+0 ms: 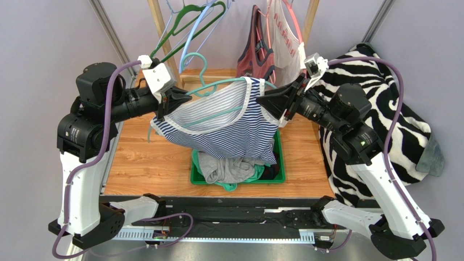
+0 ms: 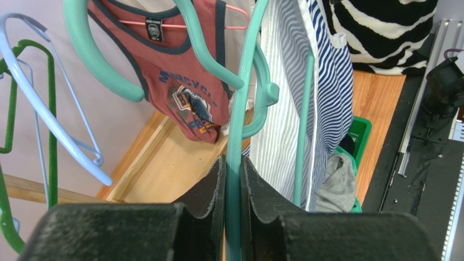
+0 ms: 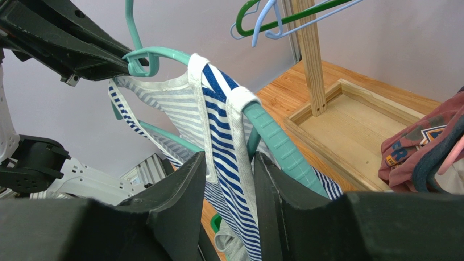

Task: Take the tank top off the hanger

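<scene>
Your left gripper (image 2: 233, 163) is clamped shut on the teal plastic hanger (image 2: 242, 98), with its black fingers (image 2: 212, 190) pressing one thin bar from both sides. Your right gripper (image 3: 230, 163) is part open around a white-edged shoulder strap of the blue-and-white striped tank top (image 1: 229, 128). Those fingers have not closed yet, and the hanger's ribbed arm runs just beside them.

The tank top is on the hanger, slung in the air between the two grippers. One strap is looped over the hanger's end near the left gripper. The hem hangs above the green plastic bin (image 1: 280, 157) on the wooden table (image 1: 141, 163) and the crumpled grey garment (image 1: 218, 166) there.

From above, the right fingertips vanish behind the striped fabric, and the hanger's lower bar shows plainly through the neck opening. The hem covers much of the bin, and a dark item at the bin's right corner is too hidden to identify.
</scene>
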Controlling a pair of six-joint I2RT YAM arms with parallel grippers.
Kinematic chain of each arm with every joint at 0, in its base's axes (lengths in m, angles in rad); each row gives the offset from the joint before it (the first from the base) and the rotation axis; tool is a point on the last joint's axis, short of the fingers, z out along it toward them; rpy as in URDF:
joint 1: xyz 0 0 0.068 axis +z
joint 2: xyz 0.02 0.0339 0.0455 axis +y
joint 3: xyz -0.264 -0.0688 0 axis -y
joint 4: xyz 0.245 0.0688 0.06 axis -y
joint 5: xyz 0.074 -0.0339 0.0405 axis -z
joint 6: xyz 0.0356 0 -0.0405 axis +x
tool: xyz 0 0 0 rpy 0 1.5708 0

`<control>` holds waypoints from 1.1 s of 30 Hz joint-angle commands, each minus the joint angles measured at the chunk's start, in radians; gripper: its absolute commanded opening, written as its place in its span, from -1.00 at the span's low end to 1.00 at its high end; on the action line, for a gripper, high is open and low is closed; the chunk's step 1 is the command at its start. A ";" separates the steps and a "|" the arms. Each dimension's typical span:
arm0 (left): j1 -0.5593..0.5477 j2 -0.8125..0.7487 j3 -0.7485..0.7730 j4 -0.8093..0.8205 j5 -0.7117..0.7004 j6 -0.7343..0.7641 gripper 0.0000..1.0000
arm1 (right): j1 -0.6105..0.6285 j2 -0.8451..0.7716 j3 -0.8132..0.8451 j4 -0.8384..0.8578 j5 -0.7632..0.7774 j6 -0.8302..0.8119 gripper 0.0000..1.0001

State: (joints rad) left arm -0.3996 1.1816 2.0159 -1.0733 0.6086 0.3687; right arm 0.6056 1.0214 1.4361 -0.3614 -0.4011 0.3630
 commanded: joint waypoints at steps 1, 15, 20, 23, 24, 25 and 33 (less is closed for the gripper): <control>-0.001 -0.013 -0.003 0.027 0.013 0.013 -1.00 | 0.002 0.000 0.067 0.013 -0.001 0.004 -0.21; -0.001 -0.016 0.000 0.021 0.016 0.019 -1.00 | 0.003 -0.144 0.021 -0.105 0.070 -0.041 0.41; -0.002 -0.017 0.001 0.021 0.011 0.021 -1.00 | 0.003 -0.119 0.001 -0.051 0.002 0.004 0.33; -0.001 -0.020 0.003 0.021 0.010 0.021 -1.00 | 0.003 -0.093 -0.008 -0.016 -0.025 0.031 0.29; -0.001 -0.020 0.003 0.022 0.010 0.021 -1.00 | 0.002 -0.084 -0.008 -0.008 -0.030 0.045 0.24; -0.001 -0.022 0.003 0.021 0.010 0.021 -1.00 | 0.003 -0.066 -0.009 -0.001 -0.033 0.053 0.22; -0.001 -0.020 0.004 0.019 0.011 0.022 -1.00 | 0.003 -0.015 -0.002 0.055 -0.059 0.093 -0.06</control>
State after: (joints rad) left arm -0.3988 1.1751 2.0014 -1.0832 0.6041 0.3729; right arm 0.6064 1.0149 1.4200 -0.3954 -0.4305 0.4210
